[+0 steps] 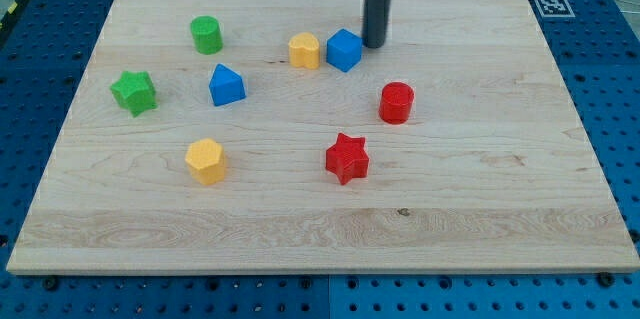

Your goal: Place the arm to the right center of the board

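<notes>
My tip rests on the wooden board near the view's top, just right of centre. It stands right beside the blue cube, at that block's right side. A yellow block sits just left of the blue cube. A red cylinder lies below and slightly right of the tip. A red star lies further down.
A green cylinder, a green star, a blue pointed block and a yellow hexagonal block lie on the board's left half. A black-and-white marker sits at the board's top right corner. A blue perforated table surrounds the board.
</notes>
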Tool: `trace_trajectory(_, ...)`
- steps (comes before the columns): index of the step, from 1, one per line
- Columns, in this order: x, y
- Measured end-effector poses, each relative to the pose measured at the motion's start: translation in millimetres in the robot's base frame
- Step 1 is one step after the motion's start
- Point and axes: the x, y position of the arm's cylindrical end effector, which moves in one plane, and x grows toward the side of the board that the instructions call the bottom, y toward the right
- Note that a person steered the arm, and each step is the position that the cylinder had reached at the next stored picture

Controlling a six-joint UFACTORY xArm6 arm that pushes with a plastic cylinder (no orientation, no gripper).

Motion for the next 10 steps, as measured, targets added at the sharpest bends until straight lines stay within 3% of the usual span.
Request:
trace_trajectory(3, 30.4, 64.2)
trace_trajectory(9, 31.1, 83.8)
trace_trajectory(10, 40.6, 116.5)
